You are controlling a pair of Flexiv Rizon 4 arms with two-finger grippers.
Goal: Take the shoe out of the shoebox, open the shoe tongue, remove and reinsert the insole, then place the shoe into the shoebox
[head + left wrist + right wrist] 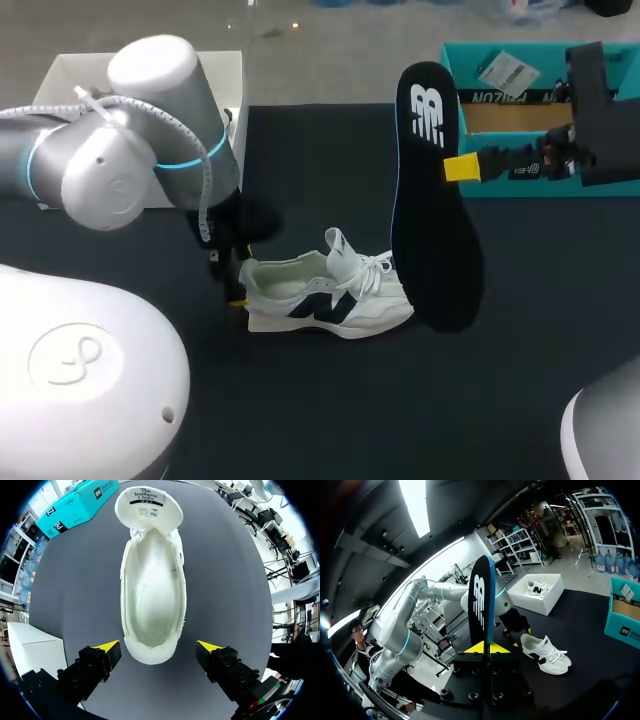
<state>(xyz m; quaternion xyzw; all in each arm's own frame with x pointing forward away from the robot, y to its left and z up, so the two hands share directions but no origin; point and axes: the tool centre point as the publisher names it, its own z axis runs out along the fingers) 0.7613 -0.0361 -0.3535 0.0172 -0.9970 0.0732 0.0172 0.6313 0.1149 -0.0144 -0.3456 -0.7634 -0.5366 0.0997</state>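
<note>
Shoe [325, 295], heel inside the wide-spread left gripper [157, 646], not touching; insole [435, 200] in the pinch of the right gripper [484, 648].

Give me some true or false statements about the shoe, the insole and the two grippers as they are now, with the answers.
1. The right gripper is shut on the black insole. True.
2. The insole lies inside the white shoe. False: the shoe is empty inside; the insole is held upright in the air.
3. The shoe stands on the table, outside the teal shoebox. True.
4. The left gripper is shut on the shoe's heel. False: its fingers stand open on either side of the heel, not touching it.
5. The shoe's tongue is pulled open. True.
</note>
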